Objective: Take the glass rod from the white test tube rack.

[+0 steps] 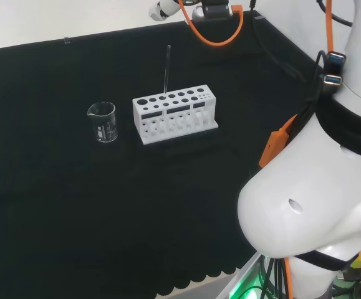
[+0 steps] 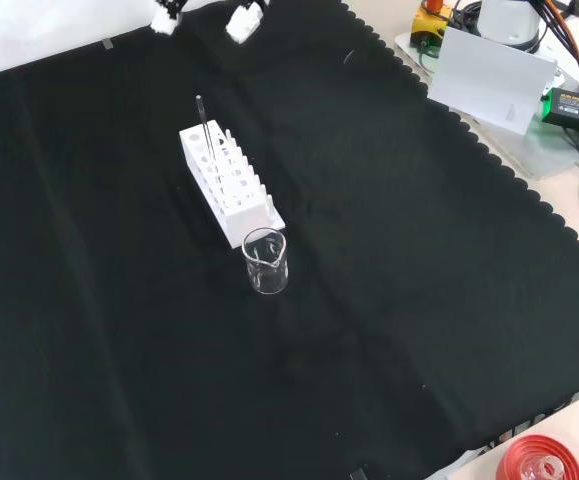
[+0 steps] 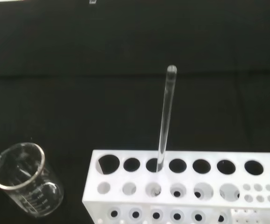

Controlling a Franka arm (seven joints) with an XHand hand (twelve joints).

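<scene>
I count one rack on the cloth, white, and one rod standing in it. Beside it I see one beaker, clear. From the wrist camera I make out seven large holes along the rack's far row and six in the nearer row, plus a cluster of small holes at one end that I can't count reliably.

We see matt black cloth on the bench, a matt white plastic rack mid-frame, a clear glossy glass rod and a clear shiny beaker lower left in wrist view.
</scene>
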